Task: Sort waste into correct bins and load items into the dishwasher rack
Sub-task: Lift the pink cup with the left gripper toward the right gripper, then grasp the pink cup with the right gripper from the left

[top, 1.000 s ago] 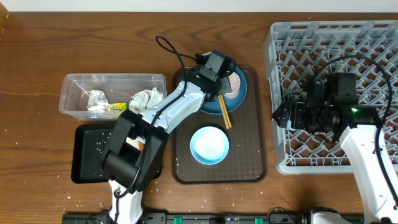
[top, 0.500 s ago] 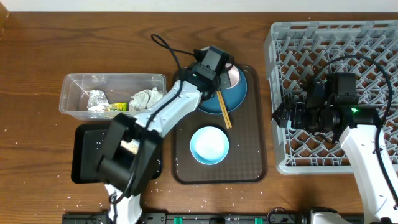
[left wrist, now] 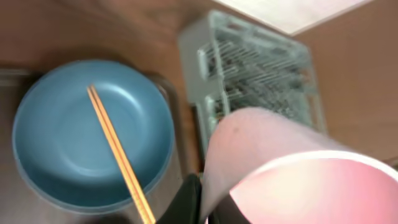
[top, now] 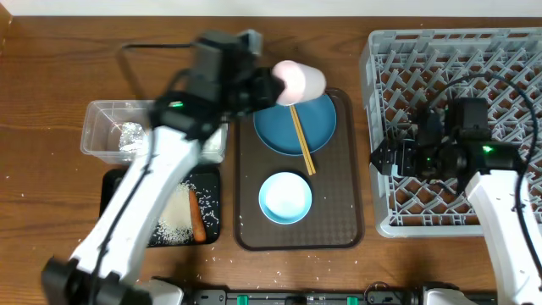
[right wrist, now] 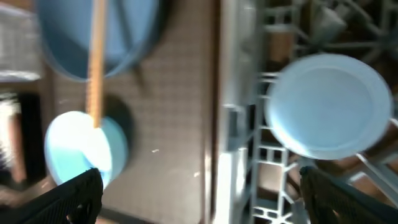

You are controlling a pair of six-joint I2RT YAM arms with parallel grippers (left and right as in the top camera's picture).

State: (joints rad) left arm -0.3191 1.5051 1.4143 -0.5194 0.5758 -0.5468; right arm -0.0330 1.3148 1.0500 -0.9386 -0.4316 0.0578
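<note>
Pinkish-white cup (top: 298, 80) — clamped sideways in left gripper (top: 268, 85) | carry level to dishwasher rack (top: 508, 51), seat mouth-down | right gripper (top: 386, 158) — open, empty, steer clear of it

Foreground: pinkish-white cup (left wrist: 273, 162), tilted, mouth toward lens, touching a dark gripper finger (left wrist: 186, 200). Left: round dark blue plate (left wrist: 59, 140) bearing wooden chopsticks (left wrist: 117, 149) laid diagonally. Behind: grey plastic pegged dishwasher rack (left wrist: 261, 68), brown wooden table (left wrist: 93, 25).

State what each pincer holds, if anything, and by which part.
Left pincer: the pinkish-white cup, gripped at its rim. Right pincer: open, holding nothing.
</note>
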